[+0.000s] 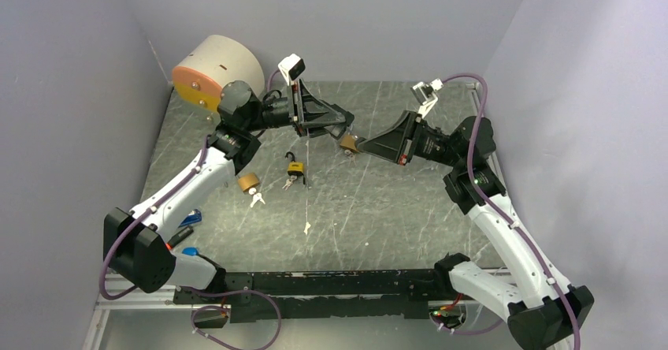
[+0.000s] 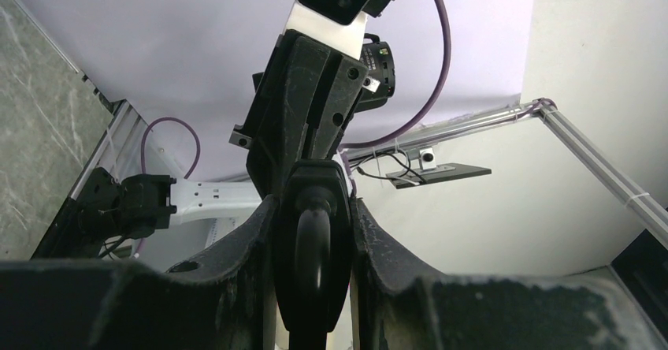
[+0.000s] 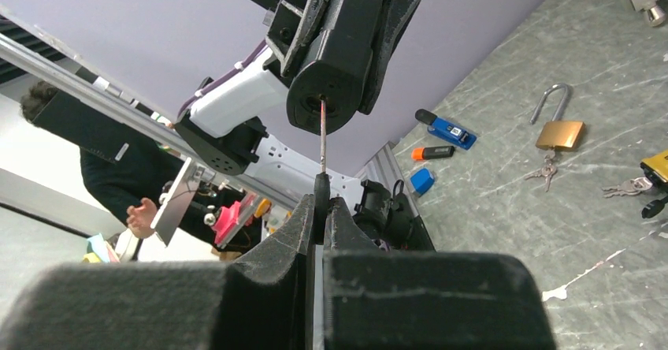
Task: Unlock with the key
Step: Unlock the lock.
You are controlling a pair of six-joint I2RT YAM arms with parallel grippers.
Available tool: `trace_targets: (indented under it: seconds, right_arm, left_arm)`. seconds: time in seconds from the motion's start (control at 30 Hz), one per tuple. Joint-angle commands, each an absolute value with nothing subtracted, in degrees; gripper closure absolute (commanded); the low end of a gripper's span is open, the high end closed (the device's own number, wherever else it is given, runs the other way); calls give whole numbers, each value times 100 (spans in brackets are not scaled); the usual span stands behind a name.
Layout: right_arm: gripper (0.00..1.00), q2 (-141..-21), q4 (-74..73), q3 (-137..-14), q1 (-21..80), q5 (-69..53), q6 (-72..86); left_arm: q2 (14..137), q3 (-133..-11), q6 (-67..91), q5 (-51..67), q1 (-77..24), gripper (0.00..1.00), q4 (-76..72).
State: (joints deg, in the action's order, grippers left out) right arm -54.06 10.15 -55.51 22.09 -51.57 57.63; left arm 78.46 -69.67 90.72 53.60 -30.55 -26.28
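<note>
key point(image 3: 321, 141) pinched in right jaws, pointing straight out, tip at keyhole of padlock point(image 3: 335, 58) clamped in left jaws

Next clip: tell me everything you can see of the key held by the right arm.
The key shows edge-on in the right wrist view as a thin, straight metal blade with a dark head. The head is clamped between the fingers of the right end effector. The blade points straight up in that view, its tip at or just inside the keyway of the black lock, which the left end effector grips. Its depth cannot be told.
</note>
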Motion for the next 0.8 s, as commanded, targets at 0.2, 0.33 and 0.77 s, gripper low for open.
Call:
trace_targets:
  seconds: [0.2,0.33,0.77]
  right_arm:
    - [100,-5694,1050,-5786,2216,-5164,6027]
    - [100,-5809,1074,-5769,2143,-5283,6630]
    - [100,-6156,132,-6161,1940,-5477,6635]
  left_arm:
    - [7620,-7172,8814,5606,-3224,97,-2986]
    - [7547,-7184,8404,5867,-3236,97,-2685]
    - [7505,-7234,7874,6093,-3288,98,-1909]
